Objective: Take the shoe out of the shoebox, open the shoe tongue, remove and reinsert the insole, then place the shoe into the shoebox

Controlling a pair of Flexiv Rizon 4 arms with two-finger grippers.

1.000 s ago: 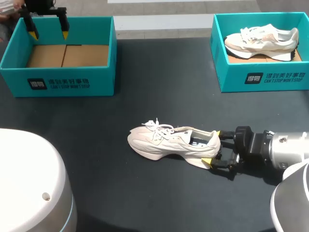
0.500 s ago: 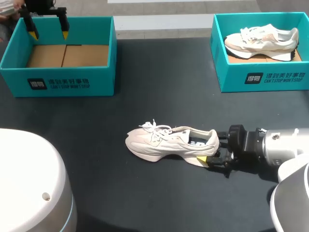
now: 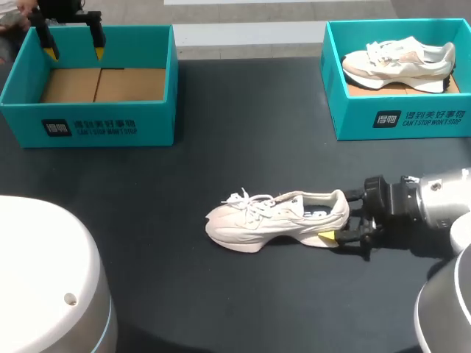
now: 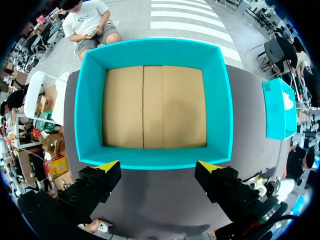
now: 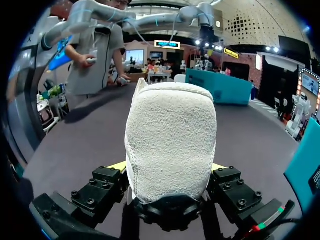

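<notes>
Shoe (image 3: 276, 220) lies lower centre, right gripper (image 3: 344, 218) clamped on its heel; left gripper (image 3: 72, 44) gapes wide above upper-left shoebox (image 3: 110, 125).

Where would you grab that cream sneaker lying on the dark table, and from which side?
By the heel, coming in level from behind. The cream lace-up sneaker stands upright on its sole with the toe pointing away from the right arm. Its narrow heel fits between the jaws, one on each side, which is how they hold it now.
</notes>
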